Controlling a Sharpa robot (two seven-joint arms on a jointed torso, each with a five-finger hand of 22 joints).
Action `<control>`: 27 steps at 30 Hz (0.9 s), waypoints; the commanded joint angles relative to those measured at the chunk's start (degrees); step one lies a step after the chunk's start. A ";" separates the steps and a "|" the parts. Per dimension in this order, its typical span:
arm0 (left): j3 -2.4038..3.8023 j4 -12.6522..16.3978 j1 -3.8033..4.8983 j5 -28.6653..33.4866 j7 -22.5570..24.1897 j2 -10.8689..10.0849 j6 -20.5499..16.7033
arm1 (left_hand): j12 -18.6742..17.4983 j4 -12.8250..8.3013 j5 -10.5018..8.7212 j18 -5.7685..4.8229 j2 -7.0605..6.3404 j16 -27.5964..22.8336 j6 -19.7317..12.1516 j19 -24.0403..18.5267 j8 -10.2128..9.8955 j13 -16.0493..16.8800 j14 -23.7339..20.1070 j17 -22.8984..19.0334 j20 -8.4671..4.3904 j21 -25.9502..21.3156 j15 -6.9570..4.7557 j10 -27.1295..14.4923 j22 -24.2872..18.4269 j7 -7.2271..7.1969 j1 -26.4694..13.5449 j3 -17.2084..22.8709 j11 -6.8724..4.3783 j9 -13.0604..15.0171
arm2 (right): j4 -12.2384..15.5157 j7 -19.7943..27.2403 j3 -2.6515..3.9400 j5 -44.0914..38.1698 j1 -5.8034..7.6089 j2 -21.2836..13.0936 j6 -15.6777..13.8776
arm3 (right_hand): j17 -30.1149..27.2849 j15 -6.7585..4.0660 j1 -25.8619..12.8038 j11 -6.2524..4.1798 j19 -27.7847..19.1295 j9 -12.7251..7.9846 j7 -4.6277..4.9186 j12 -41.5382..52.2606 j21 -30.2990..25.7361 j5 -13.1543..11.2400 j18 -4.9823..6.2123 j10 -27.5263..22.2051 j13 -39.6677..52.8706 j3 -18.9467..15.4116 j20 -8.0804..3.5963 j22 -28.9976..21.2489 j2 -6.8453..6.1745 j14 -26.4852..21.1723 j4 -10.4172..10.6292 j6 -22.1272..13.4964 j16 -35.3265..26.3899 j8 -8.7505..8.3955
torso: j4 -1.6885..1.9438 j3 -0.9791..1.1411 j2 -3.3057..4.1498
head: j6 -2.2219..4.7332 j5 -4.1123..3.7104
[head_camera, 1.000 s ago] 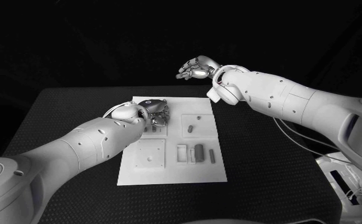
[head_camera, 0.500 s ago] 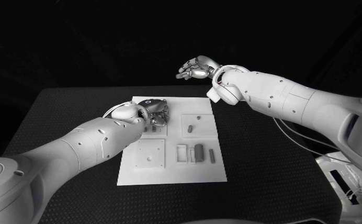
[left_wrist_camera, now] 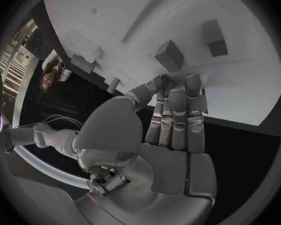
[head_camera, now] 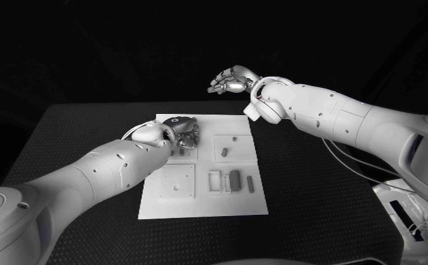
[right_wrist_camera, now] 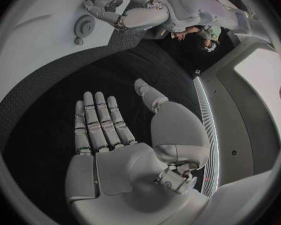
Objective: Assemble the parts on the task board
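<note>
The white task board (head_camera: 254,206) lies mid-table. My left hand (head_camera: 183,134) is down on its upper left area, fingers curled onto the board beside small parts (head_camera: 183,150). In the left wrist view its fingers (left_wrist_camera: 175,110) lie close together, the thumb against them, with their tips by a grey block (left_wrist_camera: 170,55). I cannot tell whether anything is held. My right hand (head_camera: 230,81) hangs raised beyond the board's far edge. In the right wrist view its fingers (right_wrist_camera: 97,122) are spread and the palm is bare.
Other parts lie on the board: a small peg (head_camera: 225,151), a dark bar (head_camera: 235,181), a thin bar (head_camera: 250,183) and a square plate (head_camera: 177,182). Black table (head_camera: 312,178) surrounds the board on all sides.
</note>
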 commanded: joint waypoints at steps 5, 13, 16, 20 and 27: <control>-0.23 -0.45 -0.34 -0.99 -1.60 -0.25 -1.55 | 0.78 -0.13 0.16 3.36 0.61 0.21 0.60 0.79 0.32 1.48 0.87 -0.08 -0.24 0.42 -0.27 0.88 1.20 0.03 0.06 0.45 0.15 0.12 | 0.14 0.67 0.03 0.05 0.01 0.01 0.24 | -0.08 -0.16 0.28 0.12 0.50 -0.07 3.05 -0.42 -0.29 -0.11 -0.78 0.45 0.05 -0.34 0.03 0.10 0.16 -0.42 0.01 -0.51 -0.05 0.25 | 0.04 -0.01 -0.01 | 0.04 0.00; -0.21 0.09 -0.34 -0.27 -0.61 -0.73 -3.65 | 1.36 -0.15 0.17 3.27 0.69 0.48 1.25 1.93 0.70 2.07 1.99 0.05 -0.81 0.86 -0.78 1.86 1.25 -0.27 0.13 0.60 -0.36 0.22 | 0.20 0.69 0.03 0.05 0.01 -0.08 0.22 | -0.10 -0.16 0.27 0.12 0.51 -0.08 3.05 -0.45 -0.32 -0.11 -0.79 0.46 0.05 -0.35 0.02 0.13 0.15 -0.43 0.02 -0.51 -0.04 0.26 | 0.07 -0.03 -0.04 | 0.19 0.15; -0.19 0.45 -0.34 0.22 -0.18 -0.99 -4.39 | 1.42 -0.15 0.20 3.24 0.70 0.59 1.47 2.29 0.84 2.33 2.37 0.13 -1.00 1.01 -0.95 2.22 1.25 -0.39 0.14 0.67 -0.53 0.30 | 0.22 0.70 0.03 0.06 0.01 -0.10 0.19 | -0.11 -0.16 0.27 0.12 0.51 -0.08 3.05 -0.46 -0.33 -0.11 -0.79 0.47 0.05 -0.36 0.02 0.14 0.15 -0.43 0.02 -0.51 -0.03 0.26 | 0.06 -0.03 -0.04 | 0.23 0.19; -0.15 1.06 -0.33 1.06 0.41 -1.35 -5.19 | 1.40 -0.15 0.22 3.22 0.73 0.61 1.58 2.48 0.91 2.50 2.55 0.16 -1.11 1.10 -1.03 2.42 1.25 -0.46 0.16 0.76 -0.61 0.36 | 0.28 0.71 0.03 0.06 0.01 -0.16 0.16 | -0.12 -0.16 0.27 0.13 0.52 -0.09 3.05 -0.48 -0.35 -0.11 -0.79 0.47 0.05 -0.36 0.02 0.15 0.14 -0.43 0.03 -0.51 -0.03 0.26 | 0.07 -0.06 -0.06 | 0.34 0.26; 0.06 2.25 -0.21 5.07 1.53 -2.29 -6.82 | 1.34 -0.11 0.23 3.16 0.84 0.61 1.70 2.68 0.98 2.70 2.76 0.19 -1.21 1.18 -1.10 2.60 1.25 -0.51 0.04 0.81 -0.68 0.43 | 0.31 0.72 0.03 0.06 0.01 -0.27 0.16 | -0.15 -0.16 0.27 0.12 0.53 -0.10 3.05 -0.51 -0.39 -0.10 -0.80 0.49 0.05 -0.36 0.01 0.18 0.14 -0.43 0.03 -0.51 -0.01 0.27 | 0.07 -0.06 -0.08 | 0.50 0.45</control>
